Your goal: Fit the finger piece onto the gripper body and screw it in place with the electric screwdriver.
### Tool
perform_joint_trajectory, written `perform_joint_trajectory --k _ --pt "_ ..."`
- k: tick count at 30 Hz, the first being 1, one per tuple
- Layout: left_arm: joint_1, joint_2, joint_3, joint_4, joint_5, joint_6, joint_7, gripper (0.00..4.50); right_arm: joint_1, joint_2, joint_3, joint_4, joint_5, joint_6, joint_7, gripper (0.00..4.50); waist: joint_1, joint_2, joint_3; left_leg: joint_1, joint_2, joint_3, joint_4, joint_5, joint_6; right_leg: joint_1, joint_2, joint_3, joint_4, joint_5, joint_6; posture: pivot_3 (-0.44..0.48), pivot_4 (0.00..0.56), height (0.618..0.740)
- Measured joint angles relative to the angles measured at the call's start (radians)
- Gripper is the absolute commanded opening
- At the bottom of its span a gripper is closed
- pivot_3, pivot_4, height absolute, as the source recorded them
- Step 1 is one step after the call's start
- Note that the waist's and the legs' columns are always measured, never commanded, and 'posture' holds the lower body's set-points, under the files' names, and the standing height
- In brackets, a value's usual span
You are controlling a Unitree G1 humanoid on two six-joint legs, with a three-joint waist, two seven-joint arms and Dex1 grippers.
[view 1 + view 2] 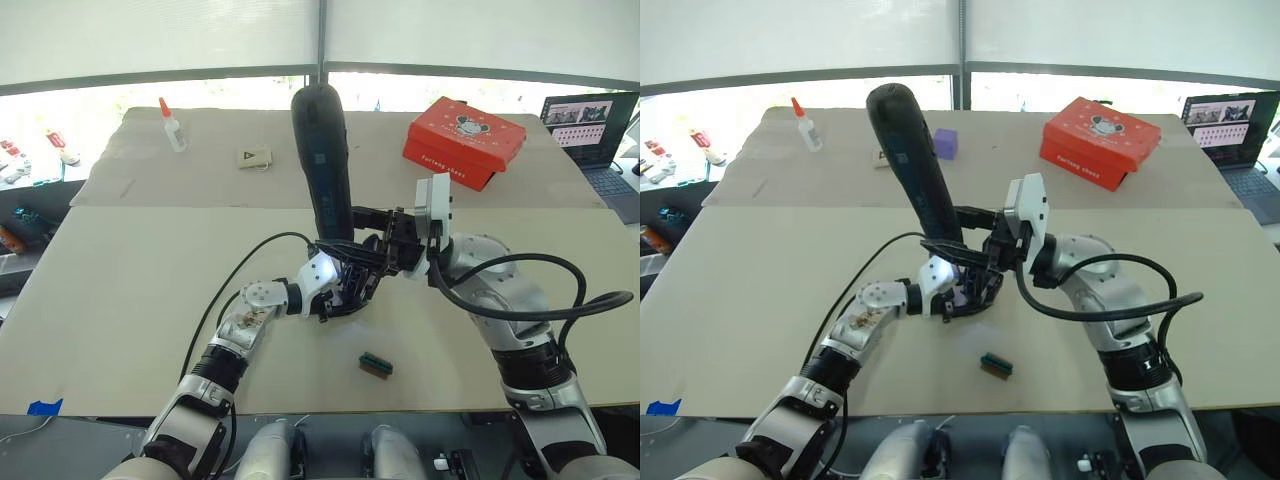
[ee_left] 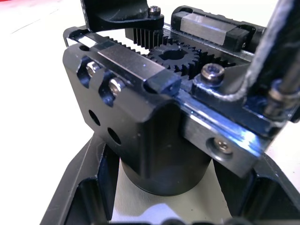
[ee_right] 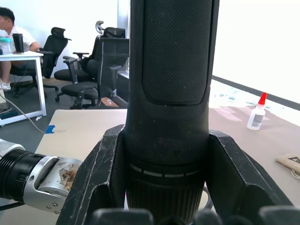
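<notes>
At the middle of the tabletop (image 1: 120, 320), the right end effector (image 1: 372, 240) is clenched around the lower body of the electric screwdriver (image 1: 322, 160), which stands nearly upright with its rounded butt leaning slightly toward the far side. The right wrist view shows what the head views cannot: both black fingers (image 3: 101, 173) pressed against opposite sides of the tool's barrel just below its textured grip panel.

Directly beneath the tool, the left end effector (image 1: 340, 298) grasps the gripper body (image 2: 154, 117). From the head views this assembly is a dark cluster, too crowded to read. The left wrist view shows it clearly: a round black base seated between the fingers, with a central gear, toothed racks and several screw heads on top. The thin metal bit of the tool (image 2: 281, 89) comes down at the assembly's edge. The finger piece cannot be told apart with certainty in any view.

A small green-and-dark block (image 1: 376, 365) lies on the tabletop nearer the robot, apart from both arms. A red box (image 1: 463, 141) and a glue bottle (image 1: 171, 126) sit at the far side.
</notes>
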Motion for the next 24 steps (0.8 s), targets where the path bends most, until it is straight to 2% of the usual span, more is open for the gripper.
perform_joint_trajectory --k 14,24 --pt "0.000 -0.001 0.000 0.001 0.000 0.001 0.001 2.33 0.032 0.000 -0.048 -0.005 0.012 -0.001 0.004 1.94 0.000 0.000 0.000 0.001 0.000 0.000 -0.001 0.000 0.000 -0.001 -0.002 0.000 0.000 0.000 0.000 0.000 0.150 0.740" --pt "-0.005 0.002 0.000 0.000 0.000 -0.002 -0.010 2.33 0.084 0.000 -0.094 -0.081 0.021 0.005 -0.003 1.94 0.000 0.000 0.000 -0.003 0.000 0.000 -0.001 0.000 0.000 -0.001 -0.002 0.000 0.000 0.000 0.000 0.000 0.150 0.740"
